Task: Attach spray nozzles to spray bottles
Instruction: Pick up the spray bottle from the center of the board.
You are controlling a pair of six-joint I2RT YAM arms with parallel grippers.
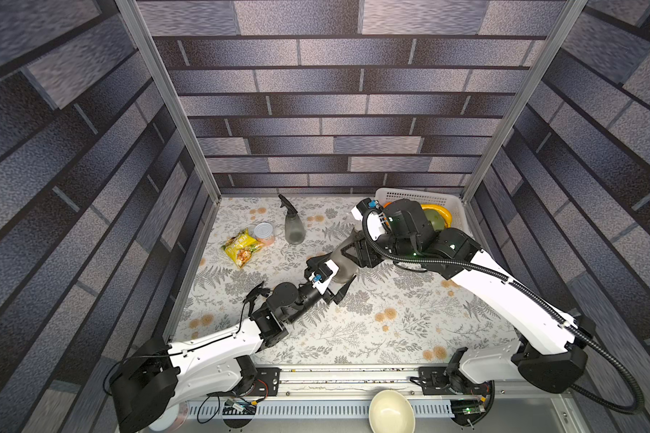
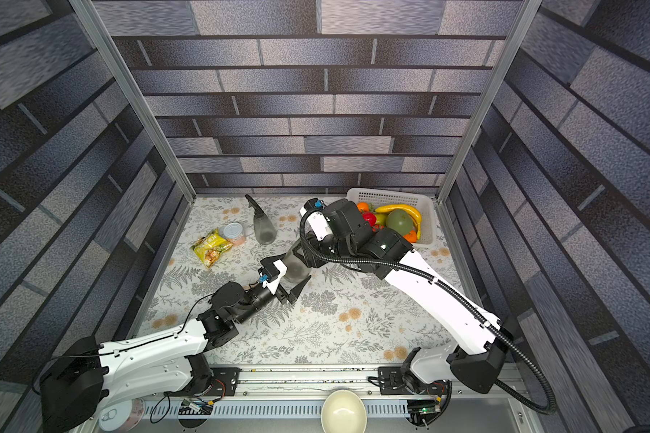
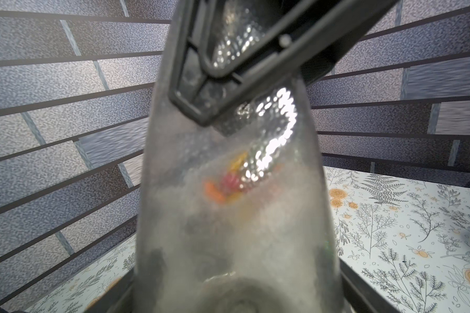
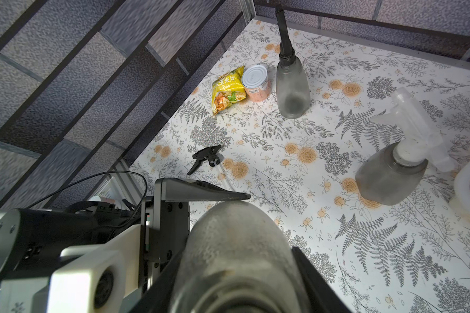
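A grey spray bottle (image 1: 340,268) (image 2: 295,264) hangs on its side above the table's middle, between both grippers. My right gripper (image 1: 353,247) (image 4: 239,271) is shut on its narrower part. My left gripper (image 1: 333,271) (image 3: 236,292) has its fingers open around the wide base. The bottle's neck is hidden. A second bottle (image 1: 294,228) (image 4: 292,86) stands at the back, wearing a black nozzle. In the right wrist view a third bottle (image 4: 388,178) carries a translucent white nozzle. A loose black spray nozzle (image 4: 205,158) (image 1: 254,292) lies on the table by my left arm.
A yellow snack bag (image 1: 241,247) and a silver-lidded can (image 1: 264,233) sit at the back left. A white basket (image 2: 391,195) of fruit stands in the back right corner. A cream bowl (image 1: 391,412) rests beyond the front rail.
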